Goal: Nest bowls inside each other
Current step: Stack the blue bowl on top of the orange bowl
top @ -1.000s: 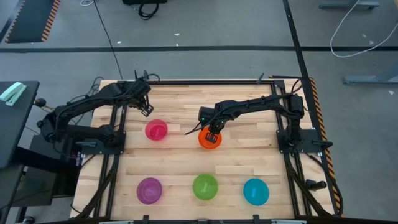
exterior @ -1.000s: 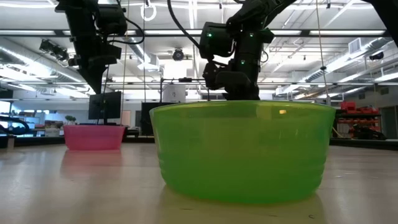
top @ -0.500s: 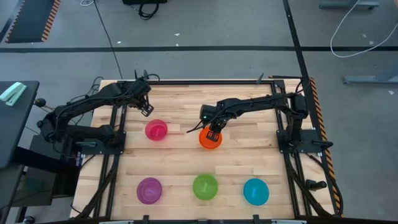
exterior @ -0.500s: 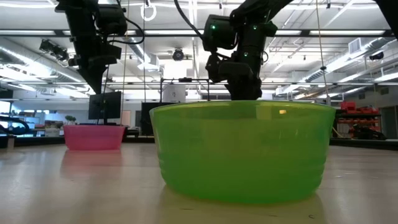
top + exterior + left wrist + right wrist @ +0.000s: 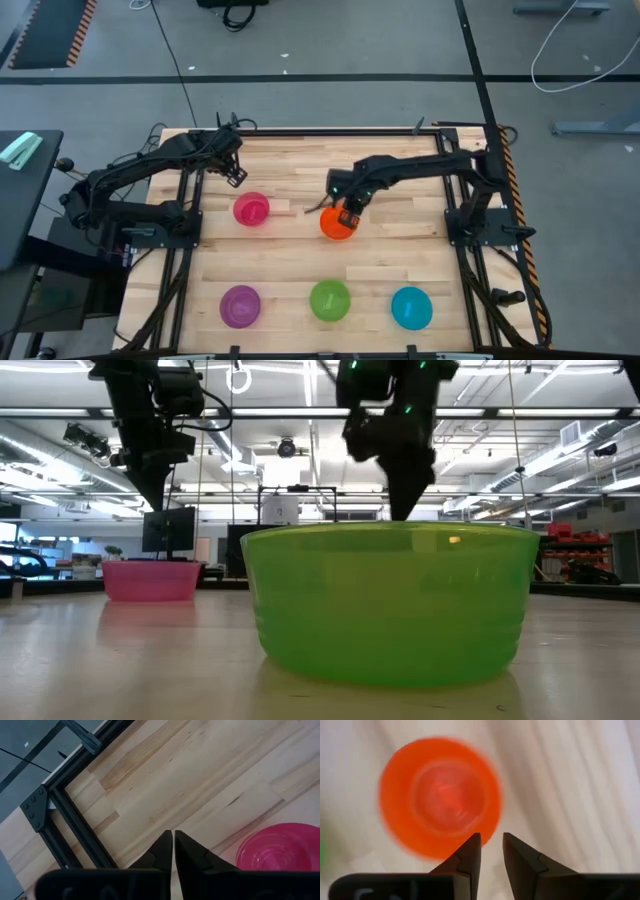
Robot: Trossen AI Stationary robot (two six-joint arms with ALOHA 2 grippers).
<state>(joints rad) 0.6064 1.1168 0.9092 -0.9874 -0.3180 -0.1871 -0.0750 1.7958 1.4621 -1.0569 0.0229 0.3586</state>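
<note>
Five bowls stand upright on their bases on the wooden table (image 5: 300, 260). Pink (image 5: 251, 209) and orange (image 5: 338, 225) are in the middle row. Purple (image 5: 240, 306), green (image 5: 330, 300) and blue (image 5: 411, 308) are along the near edge. My right gripper (image 5: 491, 841) hangs open above the orange bowl (image 5: 440, 797), over its rim, pointing down and touching nothing. My left gripper (image 5: 173, 836) hovers near the far left corner, just beyond the pink bowl (image 5: 280, 847). Its fingers are together and hold nothing.
A black metal frame (image 5: 55, 805) runs along the table's edges, close to my left gripper. In the low view the green bowl (image 5: 390, 605) fills the foreground and hides the orange one. Bare wood lies between the two rows of bowls.
My right gripper has risen straight off the orange bowl and drifted a little toward the table's right edge. The orange bowl stays on the table where it was.
</note>
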